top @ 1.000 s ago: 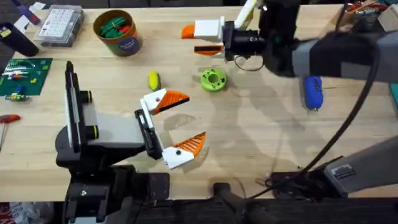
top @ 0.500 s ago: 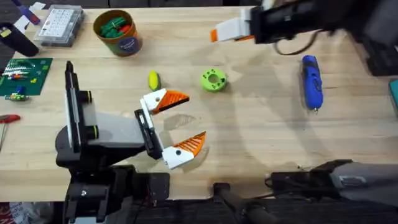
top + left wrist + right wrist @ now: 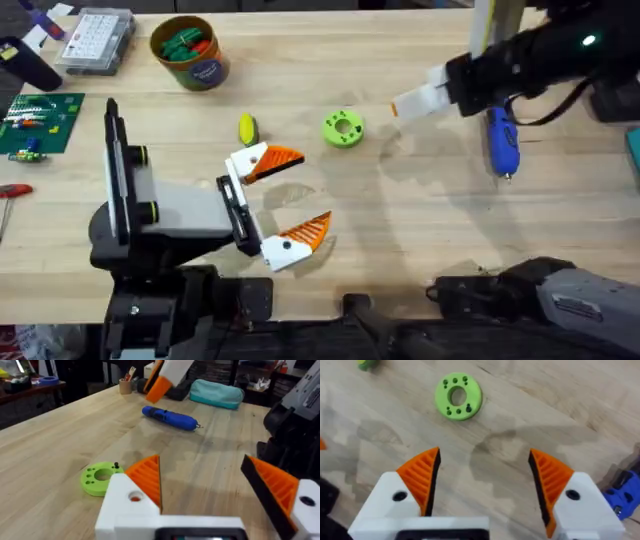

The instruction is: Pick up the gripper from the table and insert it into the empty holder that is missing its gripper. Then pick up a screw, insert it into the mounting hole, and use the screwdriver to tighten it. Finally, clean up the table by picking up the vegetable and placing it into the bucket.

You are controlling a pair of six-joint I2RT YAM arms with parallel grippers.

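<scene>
The orange ribbed gripper [image 3: 280, 158] sits in the white holder [image 3: 248, 162] on my left arm's jaw rail, and its side hole [image 3: 135, 496] shows orange inside. My left gripper [image 3: 312, 190] is held open above the table [image 3: 400, 220]. My right gripper [image 3: 485, 480] hovers open and empty over the table, between the green ring [image 3: 343, 128] and the blue screwdriver [image 3: 501, 143]. A small dark screw [image 3: 116, 465] stands on the ring. The yellow vegetable [image 3: 246, 128] lies left of the ring. The bucket [image 3: 190, 50], at the back left, holds green and red pieces.
A clear parts box [image 3: 95, 40] and a green circuit board [image 3: 35, 120] lie at the far left, with a red-handled tool [image 3: 10, 190] at the left edge. A teal pouch [image 3: 215, 392] lies beyond the screwdriver.
My right arm has swung from the back middle to the right and nearer, and now hangs beside the screwdriver. The left arm and the table's things have not moved.
</scene>
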